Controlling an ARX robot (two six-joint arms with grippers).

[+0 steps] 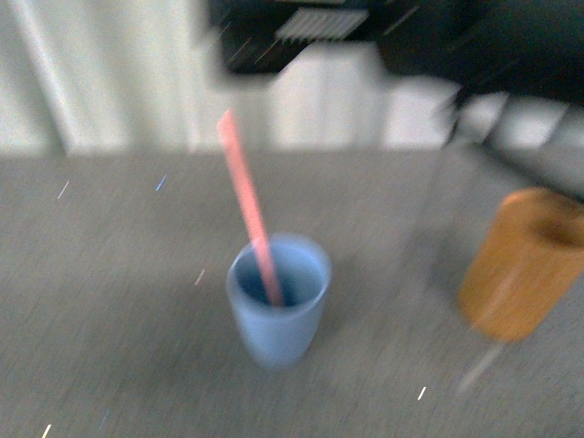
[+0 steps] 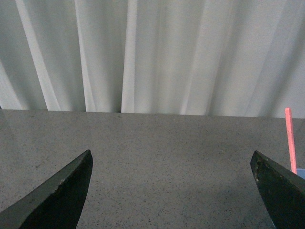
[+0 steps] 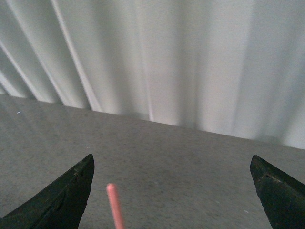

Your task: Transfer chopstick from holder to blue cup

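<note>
Blue cup [image 1: 278, 306] holds the leaning chopstick [image 1: 248, 208], holder [image 1: 525, 265] apart; both grippers' jaws spread, no writing legible.

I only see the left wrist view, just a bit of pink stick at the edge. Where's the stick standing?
Observer: The chopstick stands in the blue cup, leaning against its rim.
Operator: Where's the wooden holder?
Observer: The holder is on the table, apart from the cup, on the robot's right side.
Operator: Is the other claw holding anything?
Observer: No, the right claw is open and holds nothing.
</note>
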